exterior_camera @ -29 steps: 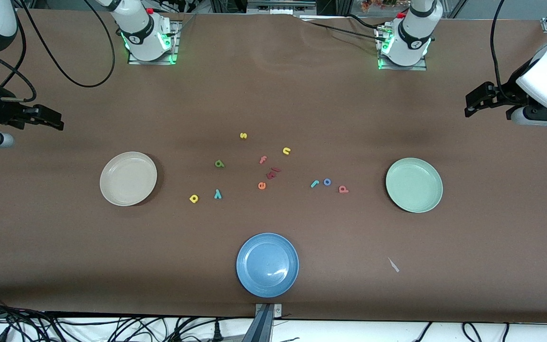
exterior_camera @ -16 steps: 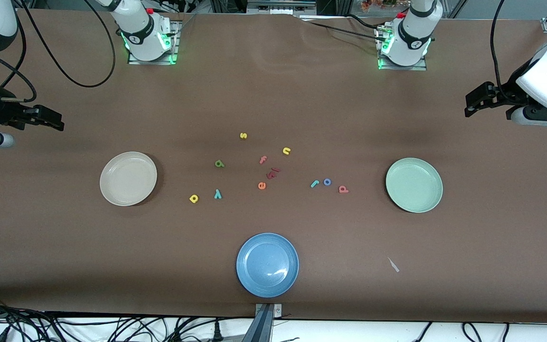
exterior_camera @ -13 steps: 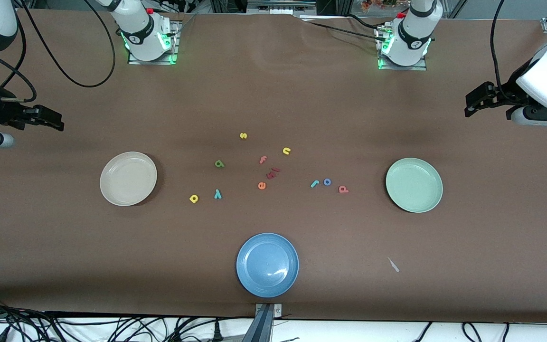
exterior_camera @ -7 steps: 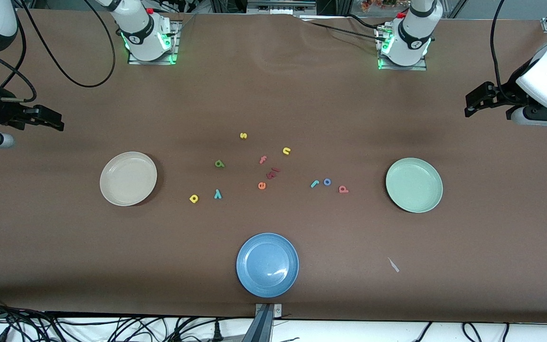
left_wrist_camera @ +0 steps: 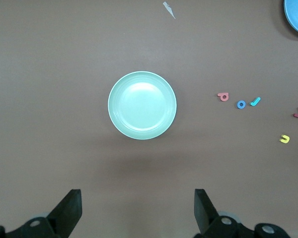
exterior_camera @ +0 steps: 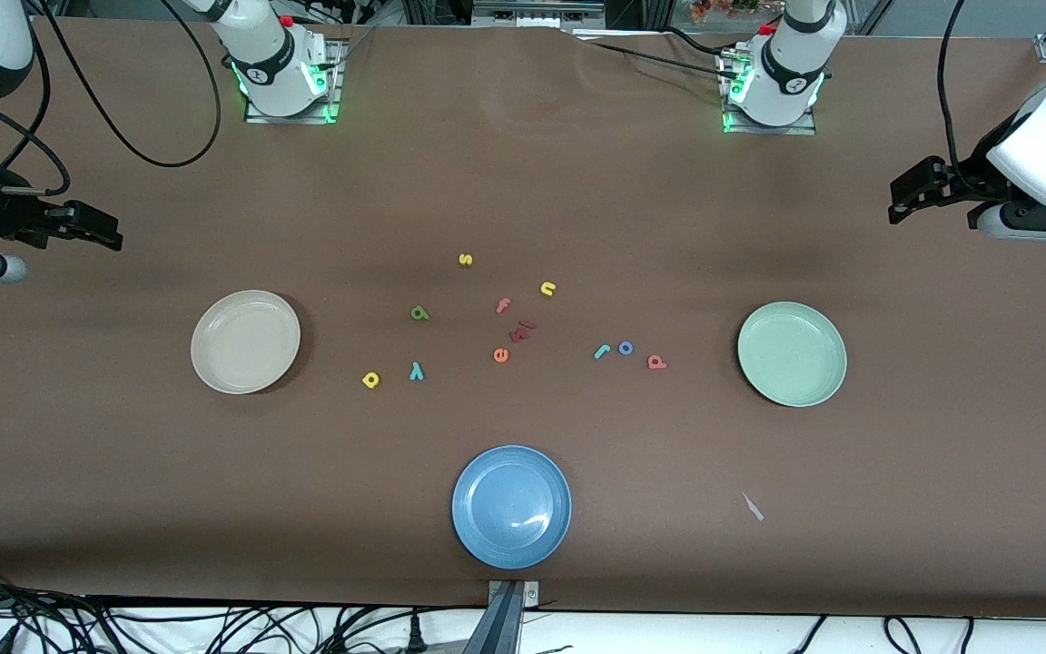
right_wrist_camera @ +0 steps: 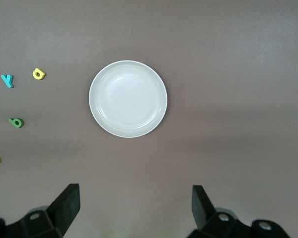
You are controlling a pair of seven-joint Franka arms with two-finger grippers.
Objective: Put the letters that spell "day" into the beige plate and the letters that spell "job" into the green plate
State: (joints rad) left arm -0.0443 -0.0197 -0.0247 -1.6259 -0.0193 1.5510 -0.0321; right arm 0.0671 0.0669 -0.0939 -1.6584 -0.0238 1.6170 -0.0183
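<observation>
The left gripper [left_wrist_camera: 137, 210] and the right gripper [right_wrist_camera: 135, 208], both wide open and empty, wait over the table's two ends, above the pale green round plate [exterior_camera: 792, 353] and the beige round plate [exterior_camera: 245, 341], while the small foam letters of "day" [exterior_camera: 416, 371] and of "job" [exterior_camera: 626, 348] lie on the brown table [exterior_camera: 523, 182] around its middle.

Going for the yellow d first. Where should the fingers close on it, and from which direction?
Come straight down with the right gripper. The yellow d lies flat and apart from the teal y, so probably pinch across its round bowl at the outer edges, not the hole.
</observation>
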